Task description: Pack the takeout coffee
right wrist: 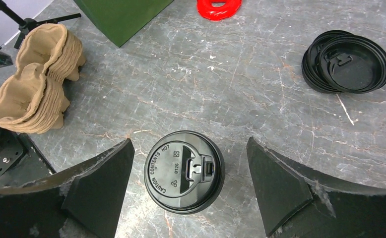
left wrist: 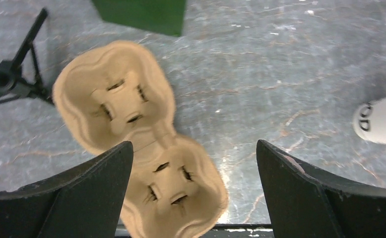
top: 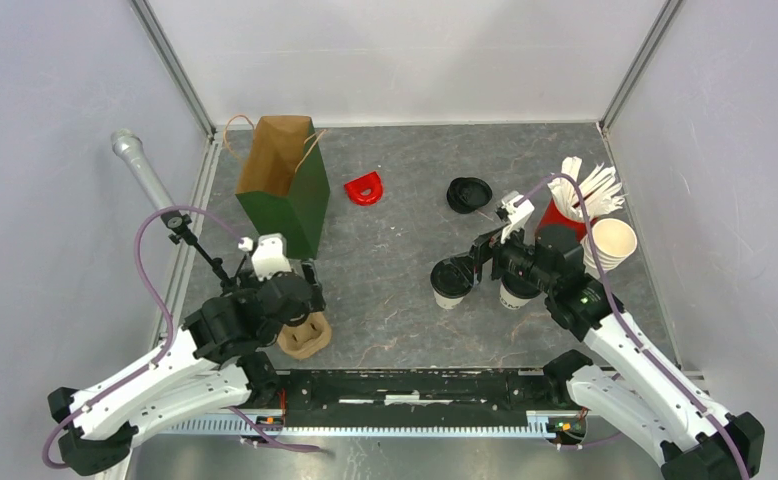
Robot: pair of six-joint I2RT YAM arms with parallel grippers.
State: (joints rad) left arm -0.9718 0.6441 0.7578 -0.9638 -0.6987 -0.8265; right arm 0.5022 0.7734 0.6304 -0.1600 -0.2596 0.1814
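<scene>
Early stage, nothing packed yet. One lidded cup (right wrist: 184,171) stands upright on the grey marbled tabletop (top: 395,250), right of centre. The right gripper (right wrist: 189,143) is still above and short of it with its fingers (right wrist: 96,188) spread wide, not yet around the cup and with no contact, so it looks lined up for a grasp that is not yet made. A second cup (top: 517,294) sits just beside it, mostly under the right arm, and I cannot tell if it has a lid. The left gripper (left wrist: 193,148) hovers over the pulp carrier (left wrist: 136,148) with its fingers (left wrist: 72,198) also spread and holding nothing. Both carrier wells are empty. The green bag (top: 287,190) stands upright at the back left with its mouth agape and no cup visible inside. Judged left to do: grasp each cup, seat it in a carrier well, and probably get the carrier into the bag. Materials: the cup has a smooth cream paper wall and a glossy black round plastic lid with a sip tab and embossed caution text. The carrier is matte tan moulded fibre, a two-lobed shape with slotted cross tabs in each well, and in the right wrist view it looks like several nested together. The bag is stiff paper, green outside and brown inside, with twisted handles. The loose lids (right wrist: 347,62) are stacked at the back.
</scene>
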